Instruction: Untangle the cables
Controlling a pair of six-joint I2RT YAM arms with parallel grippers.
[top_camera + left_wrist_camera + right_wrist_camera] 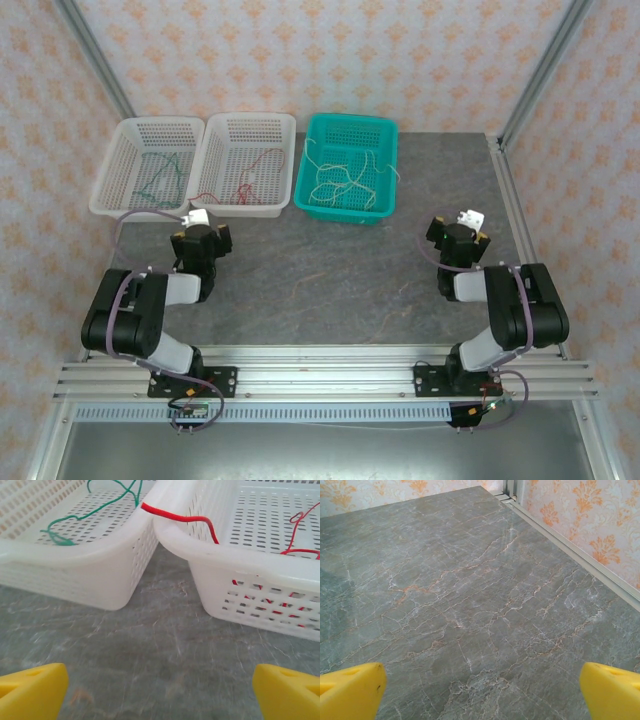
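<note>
In the top view, the left gripper (201,236) and the right gripper (458,235) hover low over the table (330,280), well apart from each other. Just ahead of the left gripper stand the left white basket (135,210) with a green cable (160,175) and the middle white basket (235,208) with a red cable (250,180). The teal basket (345,212), ahead and to the left of the right gripper, holds the cream-white cables (345,180) in crossing loops. I judge that a pull on one loop may tighten the crossings, or lift the whole bundle together with the light basket.

In the left wrist view, the left gripper (160,692) is spread wide, its yellow fingertips (30,690) at the two lower corners and nothing between them. Ahead of it, the red cable (185,518) hangs over the rim of the middle white basket (260,605) and reaches the rim of the left white basket (75,580). It may slide out, or catch on a gripper that goes in, and mix with the green cable (100,505).

In the right wrist view, the right gripper (480,692) is also spread wide and empty, over bare table (470,605). Such thin wire may slip from the fingers.

I can read no brand, label or writing anywhere.
</note>
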